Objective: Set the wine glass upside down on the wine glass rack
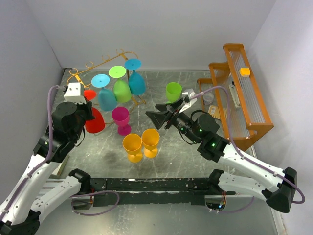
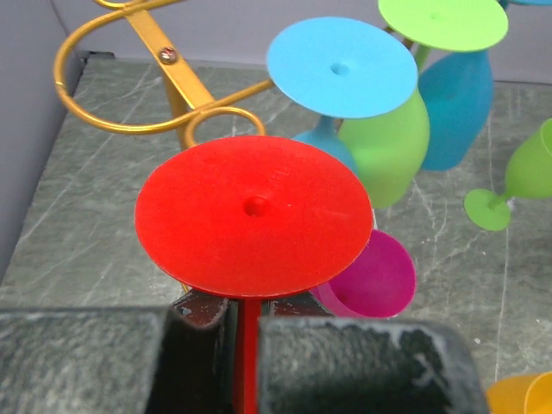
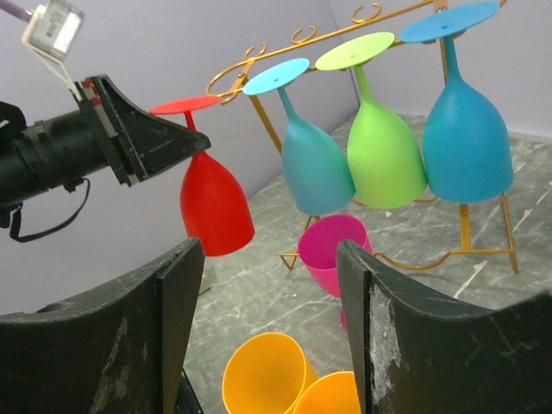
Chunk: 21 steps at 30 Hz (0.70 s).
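Bright, even overhead light, soft faint shadows and a mild sheen on the desk [image 1: 171, 161], left tool [image 2: 246, 345] slightly blurred up close.

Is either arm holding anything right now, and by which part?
Yes. The left gripper holds the red wine glass upside down, its fingers pinching the thin stem just under the round foot. The right gripper is open and empty.

Robot lab cell, not a home. Left arm [image 1: 41, 169] and right arm [image 1: 244, 164] bolted to a black rail [image 1: 156, 185] on a grey stone-look table [image 1: 195, 161]. Green LEDs [image 1: 213, 145] lit on the right arm. Bare white walls [image 1: 161, 29] box it in on three sides. Staged props: wire rack [image 2: 177, 73], bright plastic glasses [image 1: 133, 147], wooden rack [image 1: 257, 128].
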Tool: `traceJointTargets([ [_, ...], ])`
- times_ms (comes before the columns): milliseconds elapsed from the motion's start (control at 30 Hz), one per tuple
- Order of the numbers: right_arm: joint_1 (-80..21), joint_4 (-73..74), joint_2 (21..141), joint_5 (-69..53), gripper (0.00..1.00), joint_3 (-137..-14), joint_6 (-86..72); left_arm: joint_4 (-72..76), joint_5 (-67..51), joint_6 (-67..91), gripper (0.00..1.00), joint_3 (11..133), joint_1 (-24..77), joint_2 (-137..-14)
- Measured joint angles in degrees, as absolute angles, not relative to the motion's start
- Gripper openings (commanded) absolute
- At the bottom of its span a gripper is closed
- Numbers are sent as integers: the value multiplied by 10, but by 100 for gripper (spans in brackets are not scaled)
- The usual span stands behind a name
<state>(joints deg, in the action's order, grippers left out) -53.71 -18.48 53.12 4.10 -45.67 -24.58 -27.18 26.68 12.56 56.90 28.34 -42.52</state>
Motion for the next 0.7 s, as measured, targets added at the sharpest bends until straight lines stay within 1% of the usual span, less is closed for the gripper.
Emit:
traceJointTargets([
  [167,-537,-185,531,41,63,-448,-246,-273,267,119,7,568,265,-421],
  [333,-537,-185,527,41,63,-434,-246,-272,255,114,7,585,253,-446],
  [700,-537,-183,502,55,63,-424,-241,-263,192,105,7,600,197,-484],
])
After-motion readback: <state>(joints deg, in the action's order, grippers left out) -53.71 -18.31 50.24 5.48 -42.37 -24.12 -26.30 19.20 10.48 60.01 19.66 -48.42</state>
